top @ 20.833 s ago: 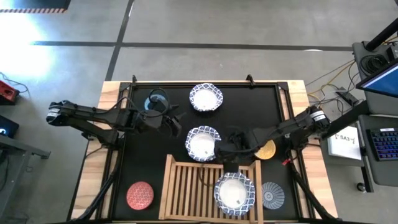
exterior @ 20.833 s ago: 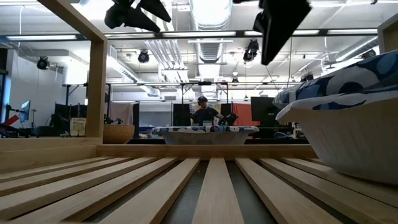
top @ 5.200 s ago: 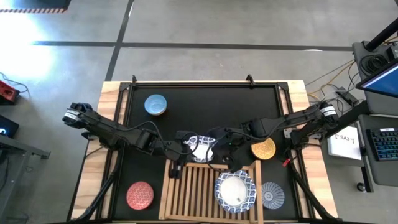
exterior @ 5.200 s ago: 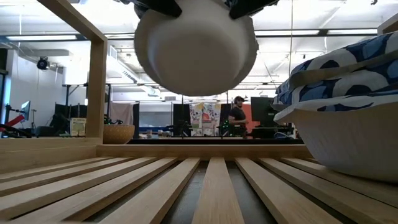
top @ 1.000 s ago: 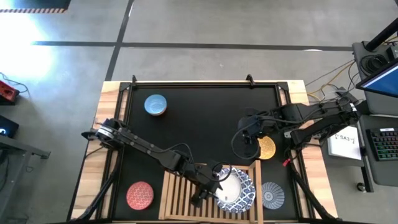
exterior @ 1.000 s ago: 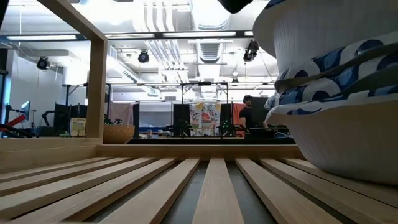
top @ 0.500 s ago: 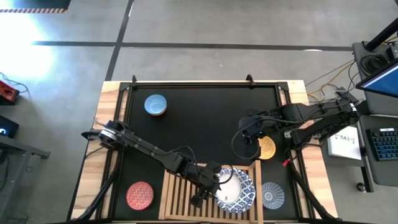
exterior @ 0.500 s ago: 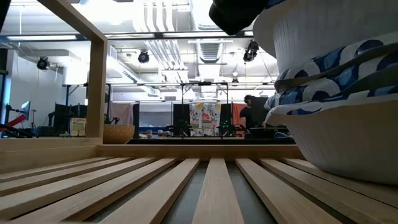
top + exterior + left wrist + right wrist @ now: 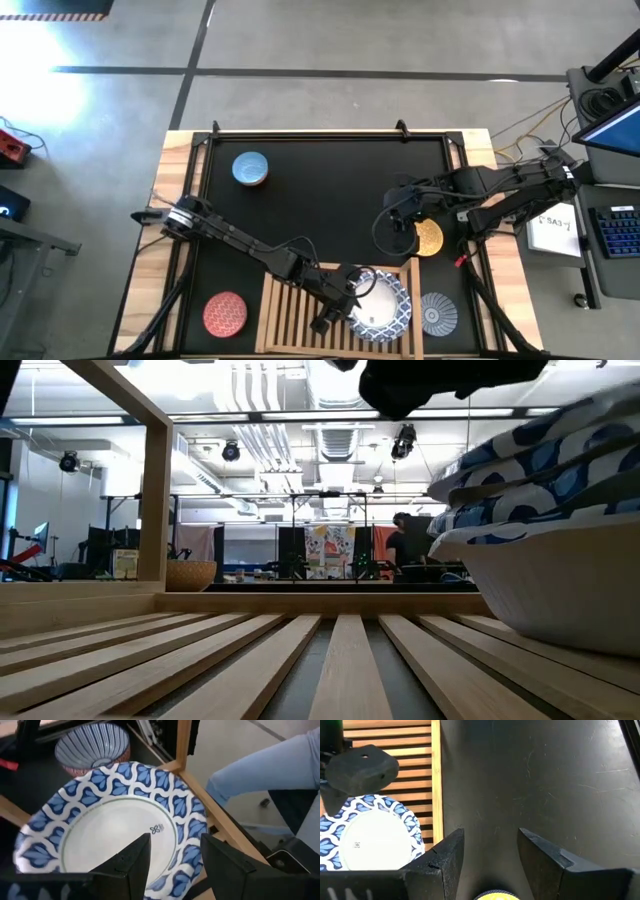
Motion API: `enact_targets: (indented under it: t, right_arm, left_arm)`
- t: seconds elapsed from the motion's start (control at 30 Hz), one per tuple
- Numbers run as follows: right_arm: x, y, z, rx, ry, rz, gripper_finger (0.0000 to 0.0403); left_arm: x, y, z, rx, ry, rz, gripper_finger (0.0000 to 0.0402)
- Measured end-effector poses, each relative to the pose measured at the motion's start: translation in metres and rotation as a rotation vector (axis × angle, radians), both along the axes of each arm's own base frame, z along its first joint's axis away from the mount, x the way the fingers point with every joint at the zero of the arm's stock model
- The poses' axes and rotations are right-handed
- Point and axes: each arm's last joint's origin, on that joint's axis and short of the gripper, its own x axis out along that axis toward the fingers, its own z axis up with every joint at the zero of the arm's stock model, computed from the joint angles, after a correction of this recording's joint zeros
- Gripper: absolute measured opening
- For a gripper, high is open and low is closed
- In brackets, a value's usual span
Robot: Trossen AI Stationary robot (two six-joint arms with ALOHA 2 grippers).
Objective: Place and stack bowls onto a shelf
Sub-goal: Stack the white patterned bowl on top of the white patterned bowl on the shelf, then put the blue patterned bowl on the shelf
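A stack of white bowls with blue-patterned rims [image 9: 380, 305] sits on the right half of the wooden slatted shelf [image 9: 290, 295] at the table's near edge. It also shows at the right of the low view [image 9: 540, 550]. My left gripper [image 9: 338, 306] is open at the stack's left rim. In the left wrist view [image 9: 172, 851] one finger stands over the top bowl's inside and the other outside its rim [image 9: 192, 827]. My right gripper [image 9: 393, 228] is open and empty over the black mat, beside the yellow bowl [image 9: 428, 238].
A blue bowl [image 9: 250, 168] sits at the mat's far left. A red bowl [image 9: 225, 313] is left of the shelf and a grey-blue striped bowl [image 9: 438, 312] right of it. The shelf's left half [image 9: 250, 650] holds no bowl. A person's leg [image 9: 260, 775] shows beyond the table's edge.
The top white bowl, which stood tilted and raised above the stack, has come down and now lies nested on the stack. My left gripper has shifted slightly toward the table's near edge at the stack's left rim. My right arm has kept still.
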Motion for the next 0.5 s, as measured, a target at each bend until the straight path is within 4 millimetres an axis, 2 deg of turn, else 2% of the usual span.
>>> enact_targets:
  t: [0.27, 0.5]
  right_arm:
    - [0.0, 0.0, 0.0, 0.001, -0.001, -0.002, 0.0169]
    - [-0.003, -0.001, -0.003, 0.006, 0.037, -0.021, 0.0169]
  left_arm:
    - [0.001, 0.001, 0.002, -0.003, -0.015, -0.007, 0.0156]
    - [-0.007, 0.002, 0.016, 0.003, 0.032, 0.008, 0.0156]
